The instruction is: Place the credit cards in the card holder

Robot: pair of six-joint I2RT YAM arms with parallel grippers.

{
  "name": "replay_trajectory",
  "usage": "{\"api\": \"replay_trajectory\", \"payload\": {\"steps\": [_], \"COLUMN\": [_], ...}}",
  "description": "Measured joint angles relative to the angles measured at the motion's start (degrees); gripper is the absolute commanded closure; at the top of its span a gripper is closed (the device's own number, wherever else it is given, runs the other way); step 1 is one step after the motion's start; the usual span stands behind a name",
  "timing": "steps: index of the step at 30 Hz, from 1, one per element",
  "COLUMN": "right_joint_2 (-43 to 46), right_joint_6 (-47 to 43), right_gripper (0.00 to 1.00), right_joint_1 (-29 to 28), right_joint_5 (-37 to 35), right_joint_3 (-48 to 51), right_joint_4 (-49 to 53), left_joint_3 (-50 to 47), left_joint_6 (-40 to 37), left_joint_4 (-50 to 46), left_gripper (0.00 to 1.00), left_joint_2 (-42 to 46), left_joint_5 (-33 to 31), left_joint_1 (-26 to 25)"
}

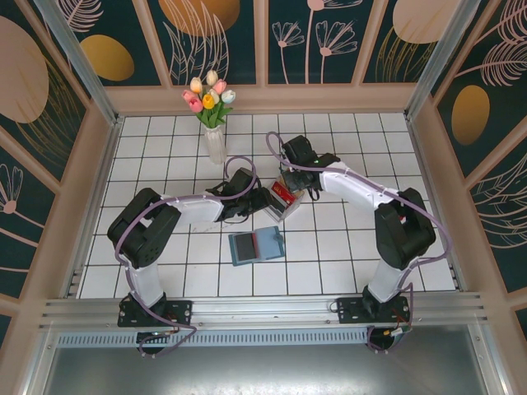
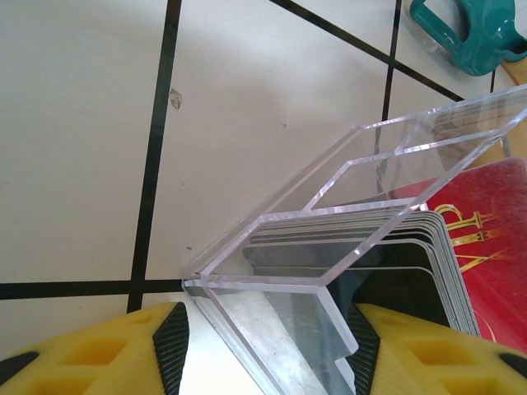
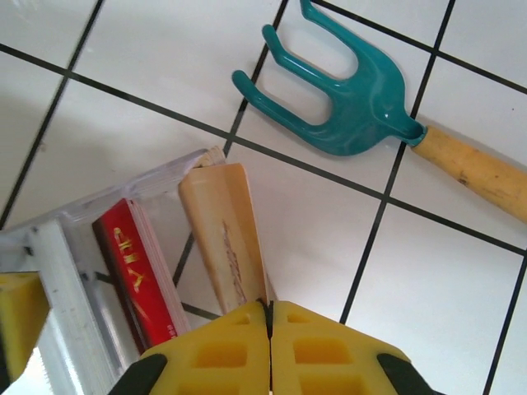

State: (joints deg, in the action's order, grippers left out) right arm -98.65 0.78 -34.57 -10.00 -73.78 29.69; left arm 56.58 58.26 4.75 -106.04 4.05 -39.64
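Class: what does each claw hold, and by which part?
Left claw clamps the clear tray across its near end. Right claw appears to pinch the pale yellow card by its near end.

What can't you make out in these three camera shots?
Left wrist view: whether the left fingers clamp the clear tray; the bottom edge cuts them off.
Right wrist view: whether the shut right fingers pinch the pale card; their seam hides its end.
Top view: the pocket of the card holder, too small.
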Motion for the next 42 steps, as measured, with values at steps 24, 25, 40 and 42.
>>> {"api": "replay_trajectory", "payload": {"steps": [24, 25, 40, 42], "right_joint_2": [18.29, 19.65, 22.43, 22.43], "right_joint_6": [21.0, 22.25, 35.67, 36.41], "right_gripper": [1.0, 1.0, 1.0, 1.0], "right_joint_1": [1.75, 2.56, 7.63, 8.0], "right_joint_5": [16.68, 20.04, 46.51, 47.74], "right_joint_3": [8.55, 9.7, 17.46, 17.75], "right_joint_4": [-7.41, -9.27, -27.52, -28.61], "left_joint_3": [-5.25, -6.67, -15.04, -15.04], "left_joint_6": [-1.29, -0.79, 9.97, 10.49], "left_joint_4": [2.99, 5.14, 35.15, 36.28], "left_gripper": [0.35, 0.35, 0.55, 0.64], "left_joint_2": [15.08, 16.81, 22.4, 22.4], "left_joint_5": [1.22, 2.36, 20.44, 21.24], "left_joint_1": [0.42, 0.9, 5.79, 5.79]}}
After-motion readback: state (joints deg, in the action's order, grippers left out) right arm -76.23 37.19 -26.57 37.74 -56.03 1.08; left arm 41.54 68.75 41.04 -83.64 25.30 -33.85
